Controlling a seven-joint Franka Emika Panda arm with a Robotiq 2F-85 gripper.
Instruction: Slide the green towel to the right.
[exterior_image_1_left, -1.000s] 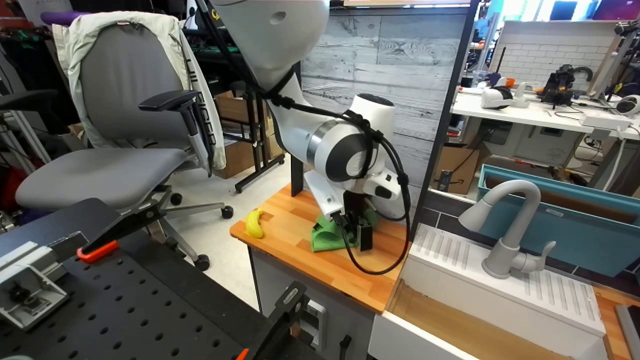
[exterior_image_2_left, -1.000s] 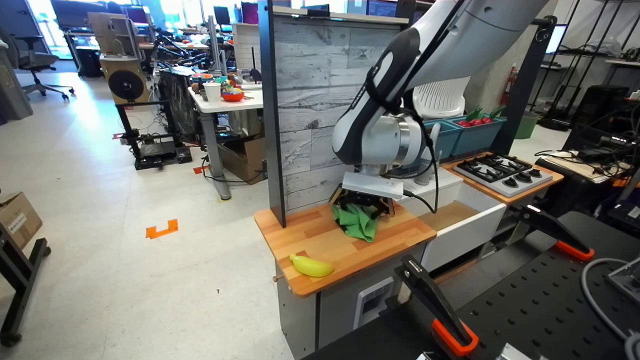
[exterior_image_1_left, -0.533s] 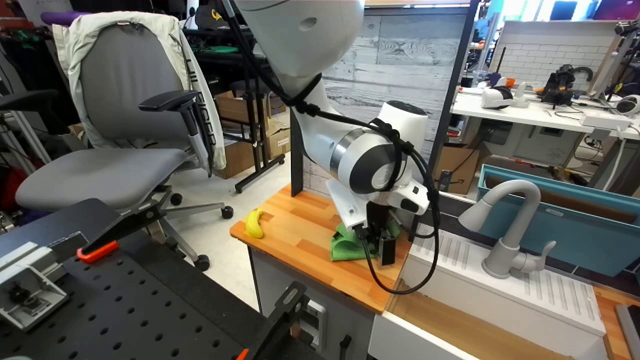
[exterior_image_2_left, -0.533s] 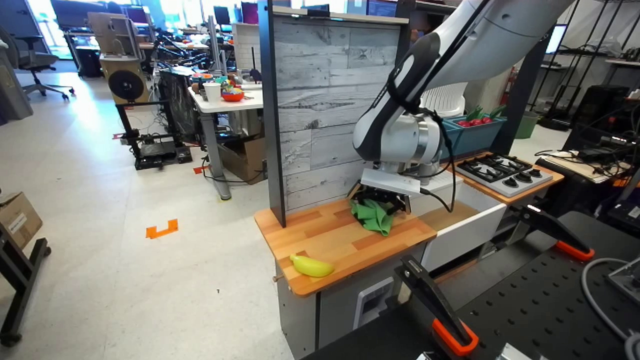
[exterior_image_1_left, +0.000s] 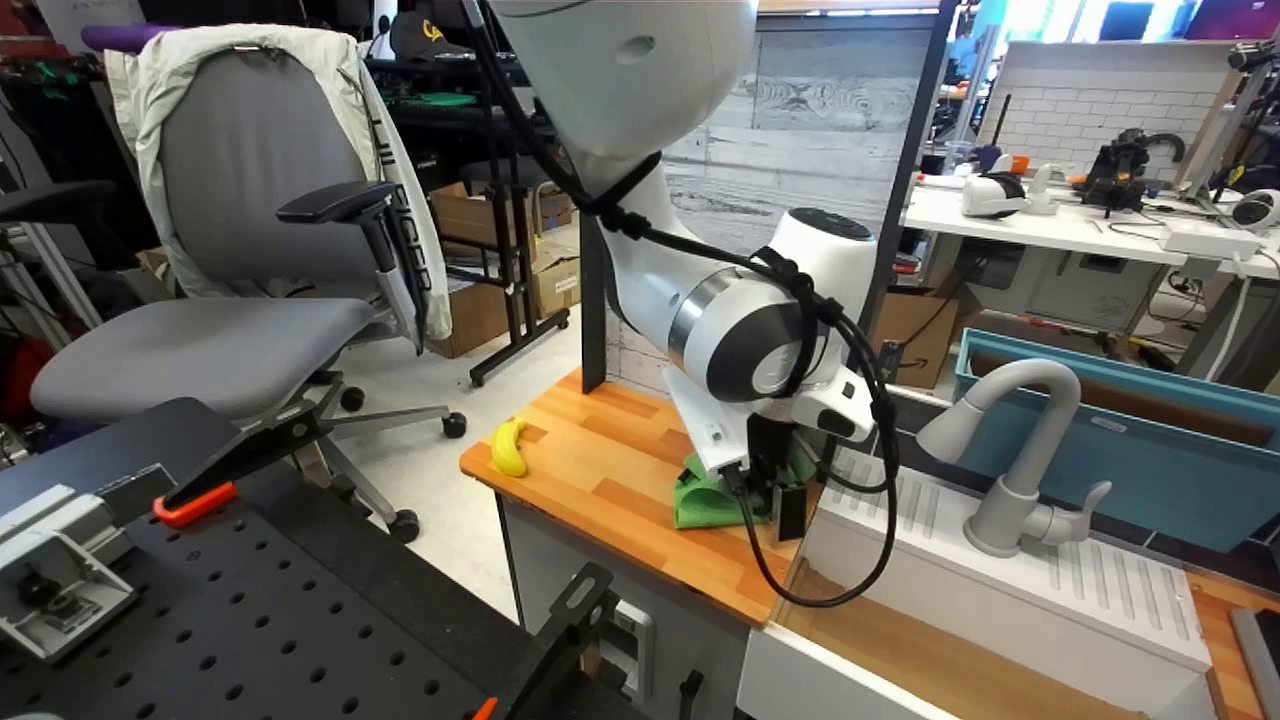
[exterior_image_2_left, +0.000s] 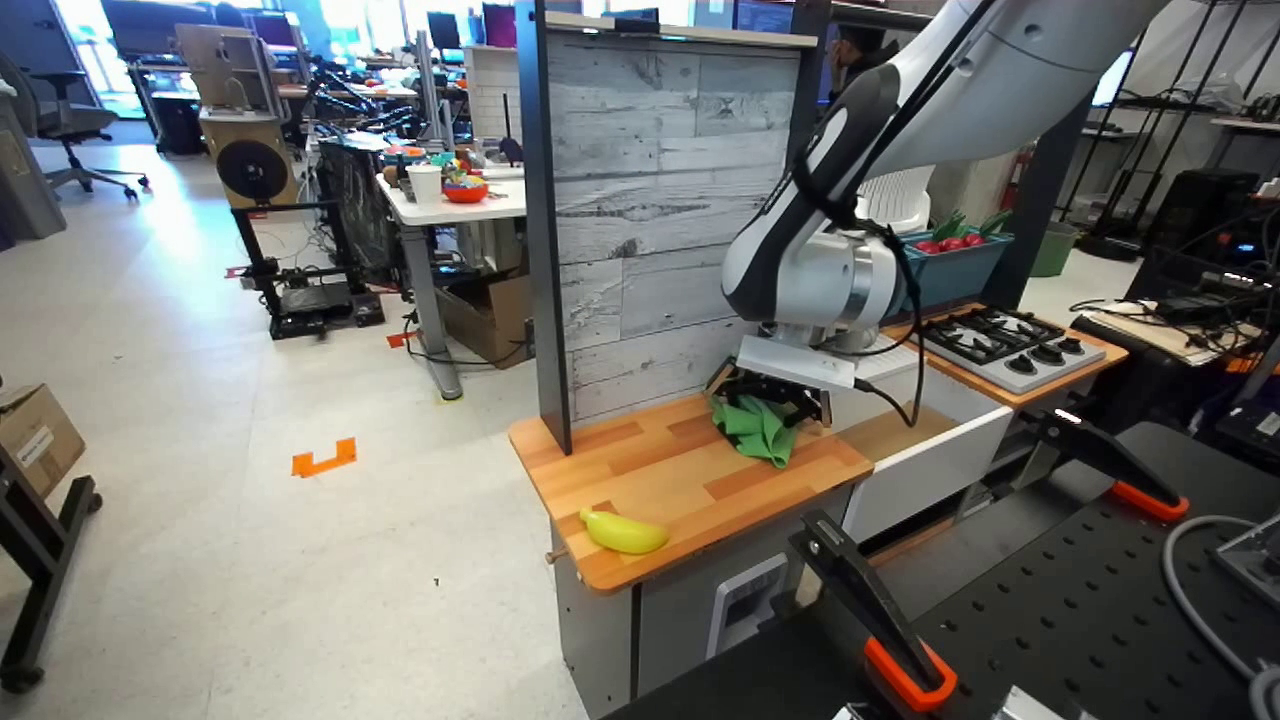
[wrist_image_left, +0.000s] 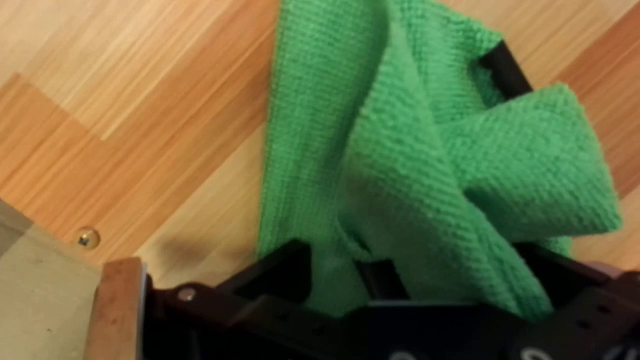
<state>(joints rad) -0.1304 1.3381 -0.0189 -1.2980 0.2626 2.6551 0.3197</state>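
Note:
The crumpled green towel (exterior_image_1_left: 705, 502) lies on the wooden countertop (exterior_image_1_left: 600, 470), near the end beside the sink. It also shows in an exterior view (exterior_image_2_left: 757, 435) and fills the middle of the wrist view (wrist_image_left: 400, 150), folded over itself with black tags showing. My gripper (exterior_image_2_left: 770, 406) is low over the towel with its fingers wide apart, one on each side of the bunched cloth. In the wrist view the open gripper (wrist_image_left: 375, 285) spans the towel's near part. In an exterior view (exterior_image_1_left: 775, 490) the arm and cable hide part of the towel and the far finger.
A yellow banana (exterior_image_1_left: 509, 447) lies at the countertop's far end from the sink; it also shows in an exterior view (exterior_image_2_left: 622, 533). A grey wood-look panel (exterior_image_2_left: 640, 220) stands behind the countertop. A white sink (exterior_image_1_left: 1000, 610) with a grey faucet (exterior_image_1_left: 1020, 460) adjoins it. A stove (exterior_image_2_left: 1005, 345) stands beyond.
My gripper and the towel have moved together along the countertop toward the sink, rightward in both exterior views. The fingers stay apart. The banana has not moved.

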